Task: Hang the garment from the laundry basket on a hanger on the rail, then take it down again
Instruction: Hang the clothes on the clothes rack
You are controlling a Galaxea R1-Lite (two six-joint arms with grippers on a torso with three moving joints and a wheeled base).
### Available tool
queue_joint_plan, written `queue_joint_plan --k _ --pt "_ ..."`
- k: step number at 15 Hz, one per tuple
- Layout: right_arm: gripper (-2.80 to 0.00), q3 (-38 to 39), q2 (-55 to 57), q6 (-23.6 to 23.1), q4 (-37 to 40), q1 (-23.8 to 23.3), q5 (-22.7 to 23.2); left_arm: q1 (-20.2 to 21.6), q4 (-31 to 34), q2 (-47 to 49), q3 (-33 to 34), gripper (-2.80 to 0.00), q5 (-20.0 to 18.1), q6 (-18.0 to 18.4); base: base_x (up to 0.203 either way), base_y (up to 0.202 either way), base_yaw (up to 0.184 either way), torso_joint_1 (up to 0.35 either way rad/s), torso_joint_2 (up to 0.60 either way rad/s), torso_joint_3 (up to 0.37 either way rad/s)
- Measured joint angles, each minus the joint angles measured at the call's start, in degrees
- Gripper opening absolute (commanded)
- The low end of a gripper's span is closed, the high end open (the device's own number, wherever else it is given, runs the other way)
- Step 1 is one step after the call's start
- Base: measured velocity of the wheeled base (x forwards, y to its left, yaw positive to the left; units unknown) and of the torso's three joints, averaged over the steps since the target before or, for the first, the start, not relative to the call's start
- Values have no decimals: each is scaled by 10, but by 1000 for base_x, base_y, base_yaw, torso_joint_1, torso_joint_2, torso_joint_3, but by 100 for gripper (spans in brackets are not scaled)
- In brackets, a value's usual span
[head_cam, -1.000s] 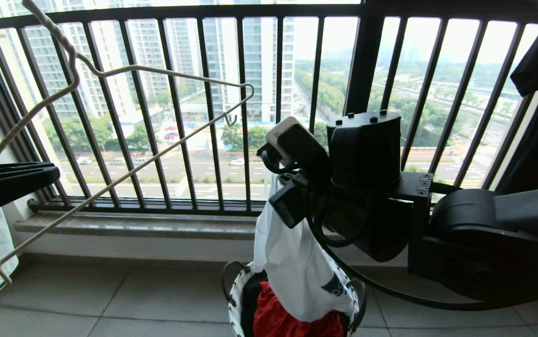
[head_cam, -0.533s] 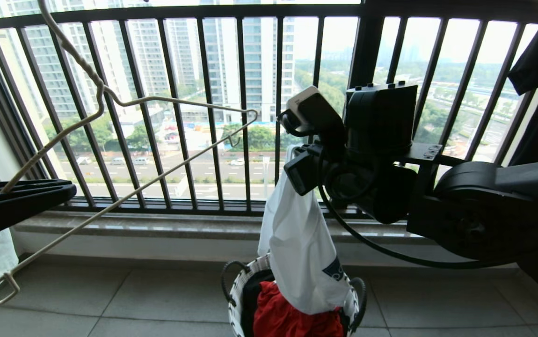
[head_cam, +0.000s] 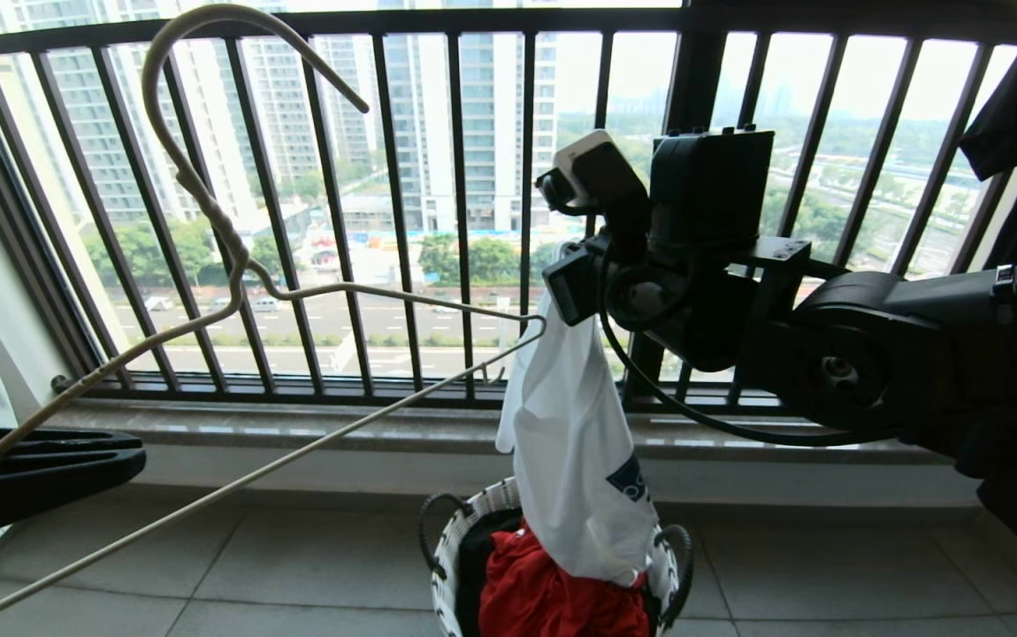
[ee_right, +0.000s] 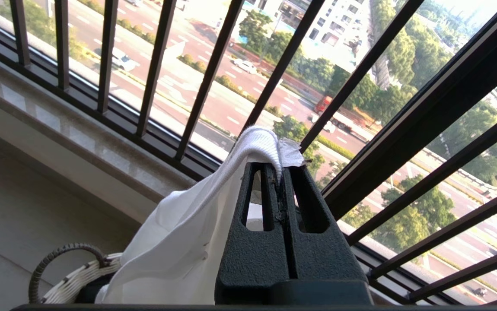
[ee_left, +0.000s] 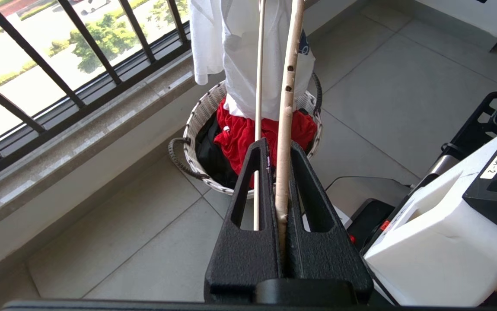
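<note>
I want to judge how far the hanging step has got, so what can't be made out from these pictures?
- The rail: in no view; all three are framed below it.
- Hanger: its lower end runs off the head view's bottom-left corner.
- Left gripper: in the head view, only its fingers show at the left edge.
- Garment: its hem sinks into the laundry basket against the red cloth; bunched folds hide most of the chest print.

Black barred window railing (head_cam: 402, 203) running across, daylight streaming through, grey stone sill (head_cam: 314, 425) lying below, pale floor tiles (head_cam: 296, 566) spreading underneath
</note>
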Motion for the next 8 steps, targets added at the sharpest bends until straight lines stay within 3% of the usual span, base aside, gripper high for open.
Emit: queue_joint_plan --k 4,8 --pt "-280 -10 6 0 1 -1 -1 -19 -10 21 2 -280 1 -7 0 0 0 0 0 0" --pt "-280 -7 -4 0 1 1 -1 -20 -98 41 37 -280 3 -18 0 0 0 0 0 0"
